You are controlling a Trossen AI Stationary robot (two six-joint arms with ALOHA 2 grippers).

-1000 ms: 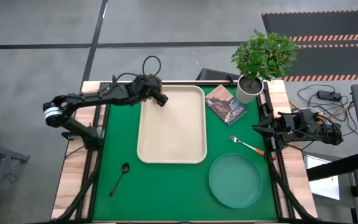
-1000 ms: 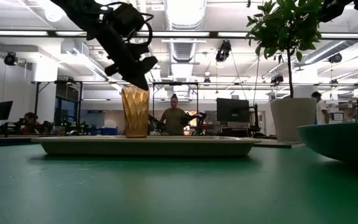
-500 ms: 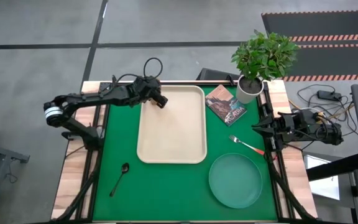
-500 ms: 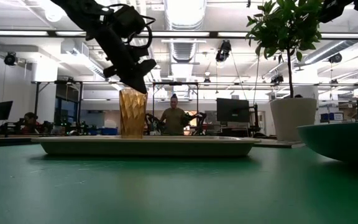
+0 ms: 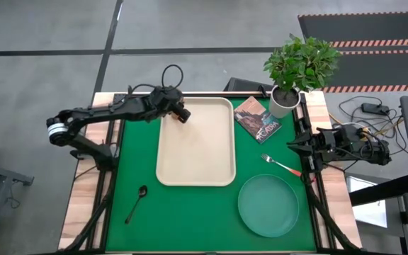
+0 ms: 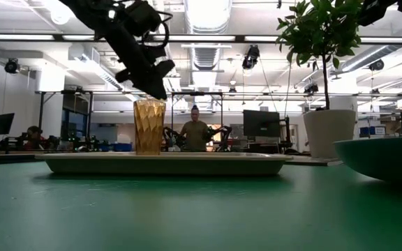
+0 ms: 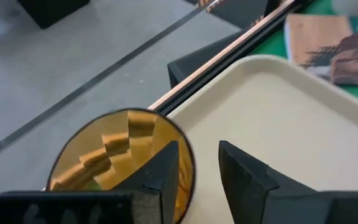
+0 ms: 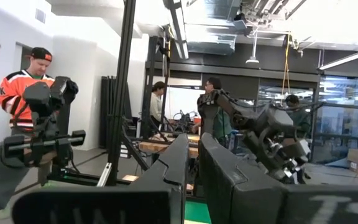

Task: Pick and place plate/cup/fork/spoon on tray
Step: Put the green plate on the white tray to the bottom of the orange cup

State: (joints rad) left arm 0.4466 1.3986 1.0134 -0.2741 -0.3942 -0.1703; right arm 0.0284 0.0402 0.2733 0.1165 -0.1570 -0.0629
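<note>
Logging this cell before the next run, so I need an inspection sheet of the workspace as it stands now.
Surface: green mat on a wood-edged table.
Tray: on the mat, holds only the cup.
Cup: upright in the tray's far left corner.
Plate: on the mat, right of the tray.
Fork: on the mat, above the plate.
Spoon: on the mat, left of the tray.
Clutter: potted plant and a book at the far right.
Left hand: just above the cup's rim, fingers apart, not gripping.
Right hand: waiting at the right edge, shut.
Cables: loop on the left arm; loose cables on the floor, right.
Surroundings: people and workstations behind the table.
</note>
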